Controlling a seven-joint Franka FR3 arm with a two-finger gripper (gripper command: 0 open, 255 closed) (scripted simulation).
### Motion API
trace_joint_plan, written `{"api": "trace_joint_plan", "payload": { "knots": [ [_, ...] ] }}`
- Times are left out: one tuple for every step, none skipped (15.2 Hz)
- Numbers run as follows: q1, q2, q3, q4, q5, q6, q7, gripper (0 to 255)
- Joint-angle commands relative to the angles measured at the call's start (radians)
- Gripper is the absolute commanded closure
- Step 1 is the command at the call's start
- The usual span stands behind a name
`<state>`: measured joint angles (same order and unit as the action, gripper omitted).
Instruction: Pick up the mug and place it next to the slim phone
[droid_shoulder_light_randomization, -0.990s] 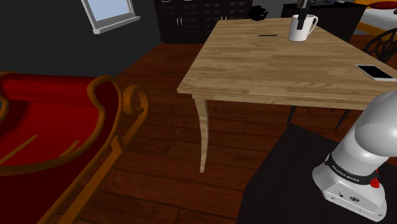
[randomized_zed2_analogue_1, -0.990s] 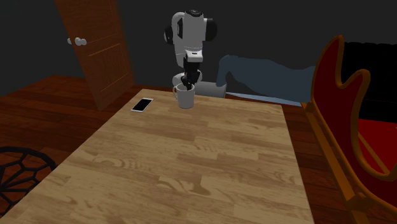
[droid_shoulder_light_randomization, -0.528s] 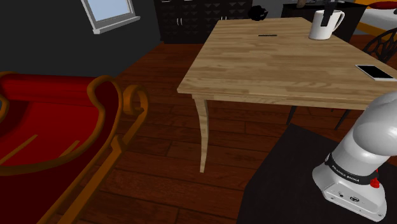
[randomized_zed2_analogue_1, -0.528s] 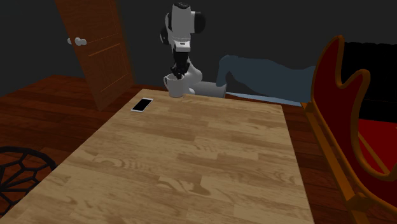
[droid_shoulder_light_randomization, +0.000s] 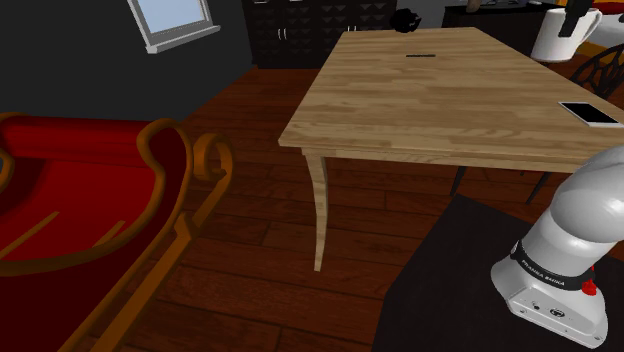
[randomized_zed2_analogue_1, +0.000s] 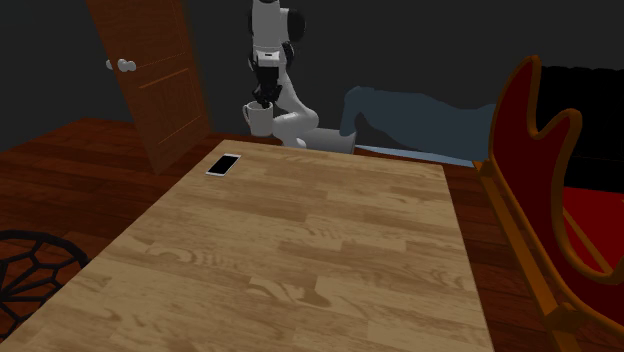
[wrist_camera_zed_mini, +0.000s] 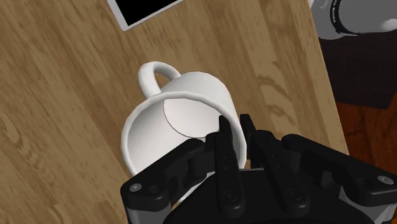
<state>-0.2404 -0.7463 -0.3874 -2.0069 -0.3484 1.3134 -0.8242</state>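
Note:
A white mug (droid_shoulder_light_randomization: 560, 36) hangs in the air above the wooden table (droid_shoulder_light_randomization: 440, 100), near its far right edge in the shoulder view. My black gripper (wrist_camera_zed_mini: 236, 137) is shut on the mug's wall, one finger inside the rim and one outside. The mug (wrist_camera_zed_mini: 181, 118) tilts a little, its handle pointing away from the fingers toward the slim phone (wrist_camera_zed_mini: 143, 9). That white-edged, black-screened phone (droid_shoulder_light_randomization: 590, 113) lies flat near the table's right edge. In the second exterior view the mug (randomized_zed2_analogue_1: 259, 118) hangs under the gripper (randomized_zed2_analogue_1: 264, 98), above and behind the phone (randomized_zed2_analogue_1: 224, 164).
A thin dark strip (droid_shoulder_light_randomization: 420, 55) lies on the table's far side. A red curved seat (droid_shoulder_light_randomization: 90, 200) stands on the floor at the shoulder view's left. A black wire chair (randomized_zed2_analogue_1: 25, 270), a wooden door (randomized_zed2_analogue_1: 150, 80) and my stand (droid_shoulder_light_randomization: 470, 280) surround the table.
The gripper has lifted the mug off the table and carried it toward the shoulder view's right, the second exterior view's left, closer to the phone. The grip stayed shut.

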Motion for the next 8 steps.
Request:
{"api": "trace_joint_plan", "payload": {
  "knots": [
    [-0.017, -0.051, 0.006, -0.007, -0.015, -0.041, -0.019, 255],
    [-0.025, -0.075, 0.007, -0.009, -0.024, -0.062, -0.03, 255],
    [-0.034, -0.099, 0.008, -0.01, -0.033, -0.083, -0.042, 255],
    [-0.042, -0.123, 0.009, -0.01, -0.041, -0.104, -0.055, 255],
    [-0.054, -0.156, 0.009, -0.007, -0.055, -0.136, -0.075, 255],
    [-0.056, -0.165, 0.007, -0.027, -0.057, -0.126, -0.072, 255],
    [-0.058, -0.174, 0.006, -0.046, -0.06, -0.116, -0.069, 255],
    [-0.059, -0.183, 0.004, -0.065, -0.062, -0.106, -0.067, 255]
  ]
}}
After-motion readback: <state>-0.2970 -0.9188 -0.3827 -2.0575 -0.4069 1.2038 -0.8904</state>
